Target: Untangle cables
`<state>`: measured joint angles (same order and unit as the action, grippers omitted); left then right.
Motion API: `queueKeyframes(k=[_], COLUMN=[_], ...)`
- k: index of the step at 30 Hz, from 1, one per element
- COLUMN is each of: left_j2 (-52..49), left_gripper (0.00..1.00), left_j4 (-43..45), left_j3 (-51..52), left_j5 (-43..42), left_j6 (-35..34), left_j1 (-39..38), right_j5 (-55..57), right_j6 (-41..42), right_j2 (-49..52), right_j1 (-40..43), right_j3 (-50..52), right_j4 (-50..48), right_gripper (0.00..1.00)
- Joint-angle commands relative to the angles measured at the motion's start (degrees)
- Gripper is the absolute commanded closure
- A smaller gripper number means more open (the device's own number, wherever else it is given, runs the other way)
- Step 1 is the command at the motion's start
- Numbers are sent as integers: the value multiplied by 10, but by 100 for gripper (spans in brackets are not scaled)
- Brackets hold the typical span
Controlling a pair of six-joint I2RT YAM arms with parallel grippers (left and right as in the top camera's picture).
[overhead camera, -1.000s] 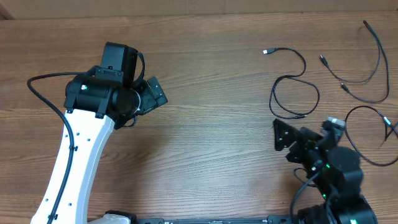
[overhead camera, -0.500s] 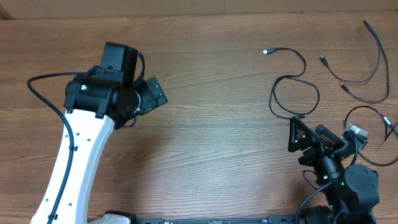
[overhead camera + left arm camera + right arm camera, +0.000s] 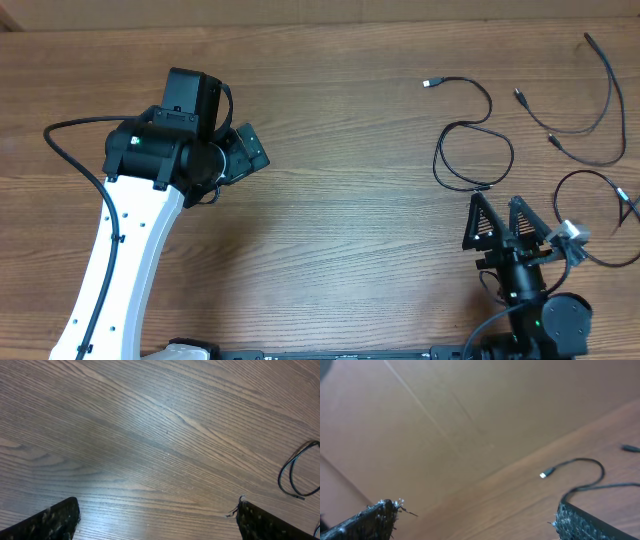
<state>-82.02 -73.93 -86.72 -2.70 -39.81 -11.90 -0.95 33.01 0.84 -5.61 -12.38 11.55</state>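
The looped cable (image 3: 436, 160) lies just beyond the right gripper (image 3: 497, 200), stretching away from it. That gripper and the left gripper (image 3: 248, 150), well apart from it, both gape wide, empty.

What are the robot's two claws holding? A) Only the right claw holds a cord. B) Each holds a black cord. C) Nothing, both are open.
C: the left claw and the right claw are both wide open with nothing in them, and the cords lie loose on the table.
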Motion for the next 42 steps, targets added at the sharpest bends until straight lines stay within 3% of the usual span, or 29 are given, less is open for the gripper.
queueKeyframes(k=[1,18,33,42], left_j2=[-1,-1,-1,-1], left_gripper=[0,0,0,1], left_j4=[0,0,0,0], left_j3=[-2,-2,-2,-2], left_j5=[8,8,8,8], left_j6=[13,13,13,13], left_j1=[0,0,0,0], right_j5=[24,24,43,10], right_j6=[2,-1,-6,-196], right_j2=[-7,-7,-7,-7], right_j1=[11,85,87,87], right_j3=[39,84,119,119], right_j4=[-25,-75,-106,-68], right_gripper=[0,0,0,0])
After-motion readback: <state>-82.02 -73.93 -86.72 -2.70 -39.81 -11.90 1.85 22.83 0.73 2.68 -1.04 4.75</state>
